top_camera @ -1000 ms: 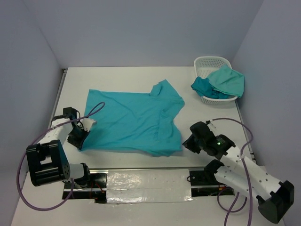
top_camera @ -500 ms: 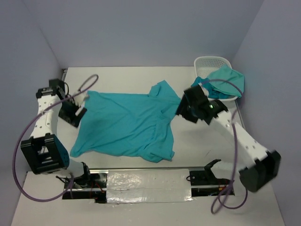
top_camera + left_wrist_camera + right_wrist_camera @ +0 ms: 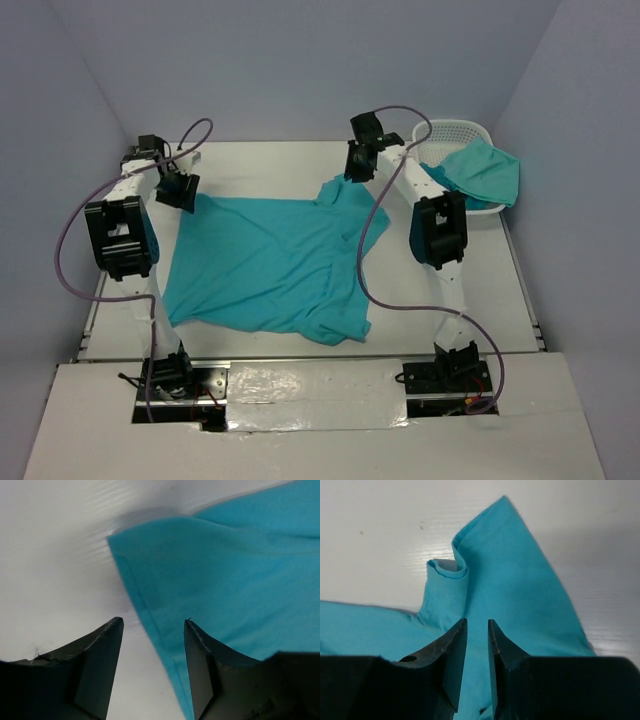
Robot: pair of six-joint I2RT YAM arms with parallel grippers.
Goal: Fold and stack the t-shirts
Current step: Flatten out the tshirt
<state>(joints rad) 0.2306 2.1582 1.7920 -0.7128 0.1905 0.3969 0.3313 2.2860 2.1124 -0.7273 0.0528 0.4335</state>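
We line up on t-shirt's (image 3: 270,265) far edge.
L gripper (image 3: 152,622) jaws spread at hem corner (image 3: 117,542), R gripper (image 3: 477,622) jaws barely apart over sleeve (image 3: 520,580); pinch both evenly.

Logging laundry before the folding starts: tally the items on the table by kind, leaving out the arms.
White laundry basket: 1
Spread teal t-shirt: 1
Bunched garments in the basket: 2 (darker teal garment, lighter teal garment)
Total: 4
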